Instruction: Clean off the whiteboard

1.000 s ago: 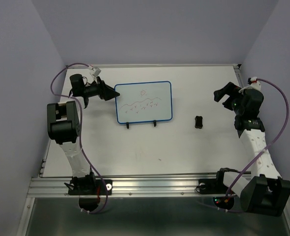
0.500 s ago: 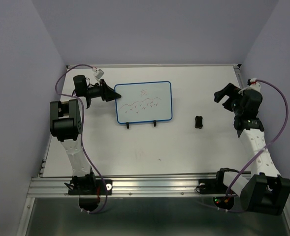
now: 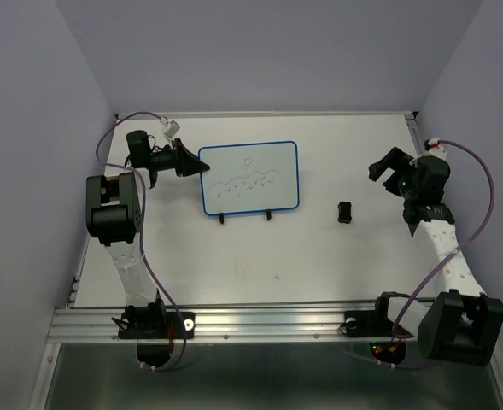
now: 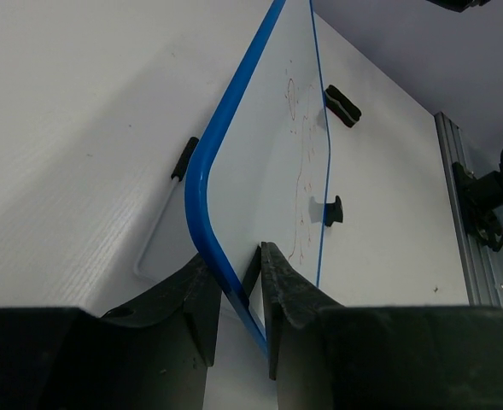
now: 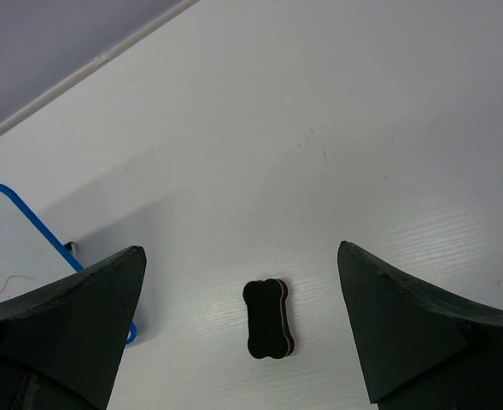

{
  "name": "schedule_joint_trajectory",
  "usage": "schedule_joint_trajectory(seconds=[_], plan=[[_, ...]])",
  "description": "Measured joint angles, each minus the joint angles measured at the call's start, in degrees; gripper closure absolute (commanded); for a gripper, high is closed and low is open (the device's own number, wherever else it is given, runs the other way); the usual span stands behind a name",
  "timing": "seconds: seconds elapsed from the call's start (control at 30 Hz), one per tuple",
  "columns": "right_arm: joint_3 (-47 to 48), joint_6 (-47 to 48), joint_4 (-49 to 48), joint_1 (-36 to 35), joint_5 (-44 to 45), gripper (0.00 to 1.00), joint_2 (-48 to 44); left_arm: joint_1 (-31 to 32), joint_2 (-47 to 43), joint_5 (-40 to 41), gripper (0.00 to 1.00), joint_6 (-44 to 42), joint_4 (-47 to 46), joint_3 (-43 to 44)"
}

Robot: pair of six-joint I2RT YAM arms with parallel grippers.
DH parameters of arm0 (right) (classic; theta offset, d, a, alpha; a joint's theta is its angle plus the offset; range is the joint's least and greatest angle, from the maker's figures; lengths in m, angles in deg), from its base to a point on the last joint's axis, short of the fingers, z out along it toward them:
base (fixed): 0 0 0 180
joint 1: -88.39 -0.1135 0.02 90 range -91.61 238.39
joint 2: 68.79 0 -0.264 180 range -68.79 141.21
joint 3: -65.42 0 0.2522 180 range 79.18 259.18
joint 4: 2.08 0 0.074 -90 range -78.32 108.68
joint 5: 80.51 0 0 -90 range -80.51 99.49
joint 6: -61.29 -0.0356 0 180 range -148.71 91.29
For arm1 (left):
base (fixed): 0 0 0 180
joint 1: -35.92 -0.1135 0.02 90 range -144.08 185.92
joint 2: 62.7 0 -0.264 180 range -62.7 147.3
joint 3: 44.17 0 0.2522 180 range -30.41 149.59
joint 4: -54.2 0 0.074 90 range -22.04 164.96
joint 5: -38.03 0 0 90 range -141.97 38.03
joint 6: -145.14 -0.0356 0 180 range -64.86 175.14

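Observation:
The whiteboard (image 3: 249,177), white with a blue rim and faint red scribbles, stands on two black feet at the table's middle back. My left gripper (image 3: 196,166) is shut on the whiteboard's left edge; the left wrist view shows the blue rim (image 4: 207,224) pinched between both fingers (image 4: 289,290). A small black bone-shaped eraser (image 3: 344,212) lies on the table right of the board. My right gripper (image 3: 389,170) hovers wide open to the eraser's right, holding nothing. The right wrist view has the eraser (image 5: 266,319) lying between the spread fingers, with the whiteboard's corner (image 5: 29,224) at the left.
A metal rail (image 3: 260,320) runs along the table's near edge, carrying both arm bases. Lilac walls close in the back and both sides. The same rail (image 4: 469,222) shows at the right in the left wrist view.
My left gripper has closed onto the whiteboard's left rim. The right gripper has sunk slightly, still wide open.

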Motion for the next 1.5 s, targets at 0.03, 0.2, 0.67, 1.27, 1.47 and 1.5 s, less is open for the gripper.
schedule_joint_trajectory(seconds=[0.03, 0.2, 0.67, 1.27, 1.47, 1.5], plan=[[-0.3, 0.0, -0.2, -0.1, 0.0, 0.00, 0.3, 0.0, 0.0, -0.3, 0.73, 0.0, 0.0, 0.0], [-2.8, 0.9, 0.8, -4.8, 3.2, 0.00, 4.4, 0.0, 0.0, -0.9, 0.83, -0.5, -0.1, 0.0], [-3.3, 1.6, 0.8, -18.3, 15.6, 0.24, 21.3, 0.0, 0.0, -1.5, 0.99, -0.6, 0.0, 0.0], [-3.0, 1.6, 0.1, -21.4, 21.7, 0.83, 25.2, 0.0, -1.2, -0.5, 1.00, -0.4, 0.1, -1.1], [-2.2, 6.3, -1.8, -26.4, 20.4, 0.88, 23.0, 0.0, -1.2, -0.5, 1.00, -0.2, 0.1, -1.1], [-1.6, 7.6, -2.8, -27.5, 19.5, 0.89, 22.2, 0.0, -1.2, -0.5, 1.00, -0.2, 0.1, -1.1]])
